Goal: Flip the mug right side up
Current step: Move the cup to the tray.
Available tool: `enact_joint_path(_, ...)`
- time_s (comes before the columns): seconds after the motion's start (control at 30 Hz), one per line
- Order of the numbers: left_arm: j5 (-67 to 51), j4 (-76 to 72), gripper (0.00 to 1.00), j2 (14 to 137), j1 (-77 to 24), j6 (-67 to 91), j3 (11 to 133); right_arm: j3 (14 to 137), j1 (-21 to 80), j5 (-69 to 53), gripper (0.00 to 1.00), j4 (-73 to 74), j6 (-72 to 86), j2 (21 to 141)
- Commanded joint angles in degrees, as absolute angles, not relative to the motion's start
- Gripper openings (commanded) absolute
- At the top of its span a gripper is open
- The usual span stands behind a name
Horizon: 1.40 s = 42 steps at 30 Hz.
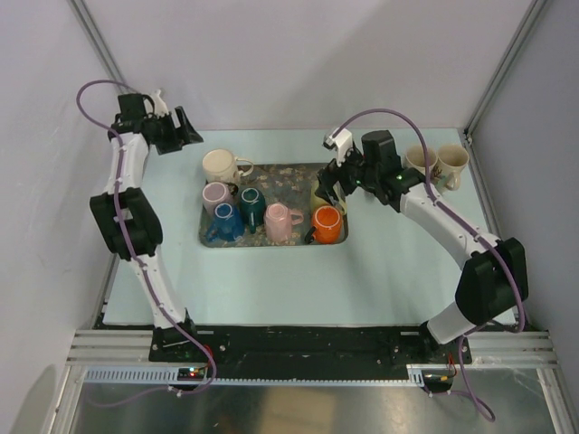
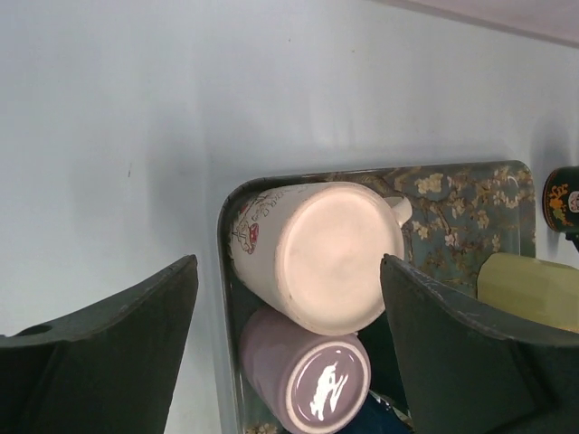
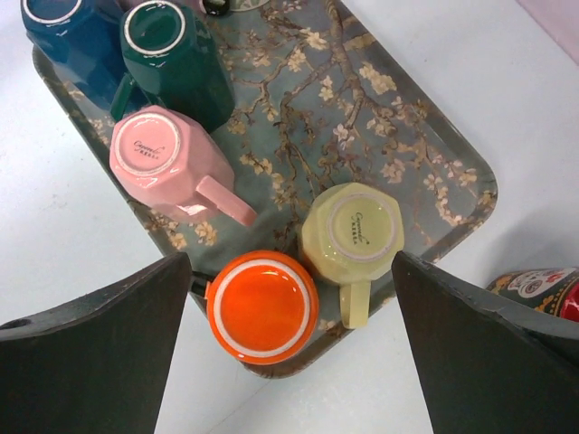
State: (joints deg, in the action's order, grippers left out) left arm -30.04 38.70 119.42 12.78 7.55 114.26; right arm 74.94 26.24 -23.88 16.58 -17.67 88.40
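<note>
Where the mugs stand: seven on a blossom-patterned tray (image 1: 288,181) in the middle of the tabletop (image 1: 389,271), each mouth down, base up, long axis vertical.
Yellow mug (image 3: 355,237): right end of tray, handle toward the rim, just beside the orange mug (image 3: 262,306).
Pink mug (image 3: 167,161): near edge, handle toward the yellow mug.
Green mug (image 3: 172,54), blue mug (image 3: 68,36): side by side, left of pink.
Cream mug (image 2: 330,258): far-left corner of tray, handle toward the tray's middle; lilac mug (image 2: 312,380) right against it.
Off-tray: two cream mugs (image 1: 451,163) upright on the tabletop, far right.
Right claw (image 3: 289,260): spread wide, empty, above the yellow and orange mugs.
Left claw (image 2: 289,262): spread wide, empty, raised at the far left, facing the cream mug.
</note>
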Motion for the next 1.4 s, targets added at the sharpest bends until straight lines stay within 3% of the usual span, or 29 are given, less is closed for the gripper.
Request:
enact_joint_path(0.0, -32.5, 39.1, 0.84, 122.1, 10.7, 7.0, 116.9, 78.6, 25.9, -23.0, 0.99, 14.6, -19.2, 89.9)
enact_joint_path(0.17, -33.8, 39.1, 0.74, 123.0, 8.0, 6.0, 116.5, 78.7, 25.7, -23.1, 0.99, 13.4, -19.3, 91.7)
enact_joint_path(0.53, -34.5, 39.0, 0.69, 120.3, 1.0, 4.3, 109.7, 81.6, 26.0, -25.6, 0.98, 10.9, -20.0, 97.6)
enact_joint_path(0.77, -32.2, 39.0, 0.79, 116.3, -2.2, 2.9, 112.9, 87.3, 27.7, -26.5, 0.97, 10.9, -19.1, 103.6)
enact_joint_path(1.13, -19.2, 39.0, 0.91, 114.1, 9.0, 4.2, 112.6, 86.3, 28.4, -27.0, 0.97, 11.8, -20.1, 103.8)
enact_joint_path(1.37, -29.7, 39.1, 0.89, 119.7, 10.6, 3.5, 113.2, 87.7, 28.5, -26.8, 0.96, 12.5, -21.9, 105.3)
